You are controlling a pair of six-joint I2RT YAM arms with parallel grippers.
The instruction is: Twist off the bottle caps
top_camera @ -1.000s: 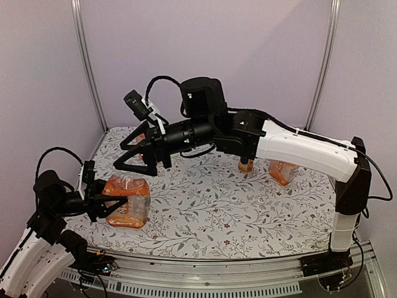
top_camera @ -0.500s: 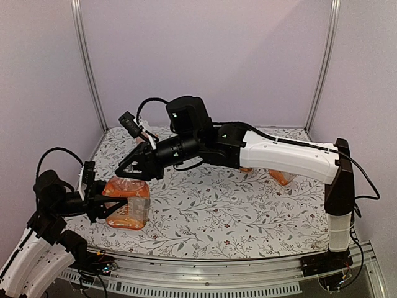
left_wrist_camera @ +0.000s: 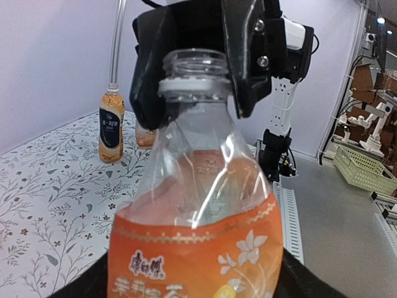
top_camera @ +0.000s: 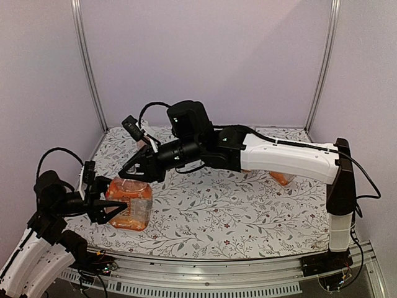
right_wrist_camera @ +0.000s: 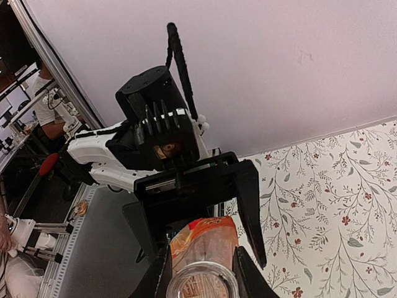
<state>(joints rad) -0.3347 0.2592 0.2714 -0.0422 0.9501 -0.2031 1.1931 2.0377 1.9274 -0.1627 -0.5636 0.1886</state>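
Floral-printed cloth (top_camera: pixel 248 211) covers the table beneath plain lilac walls. We see the left gripper (top_camera: pixel 119 202) opening around the soft body of a clear, crinkled plastic bottle of orange drink (left_wrist_camera: pixel 192 205) — releasing it, we judge, so the other gripper can take the bottle. Its thin wall is creased and its orange label is glossy. The right gripper (top_camera: pixel 131 176) straddles the ridged neck, jaws either side; whether they pinch we cannot tell. That threaded mouth looks bare — only a white collar ring (left_wrist_camera: pixel 192 87) sits below it. One small round white screw cap (left_wrist_camera: pixel 112 90) tops a slim dark-labelled bottle (left_wrist_camera: pixel 111 127) standing well behind.
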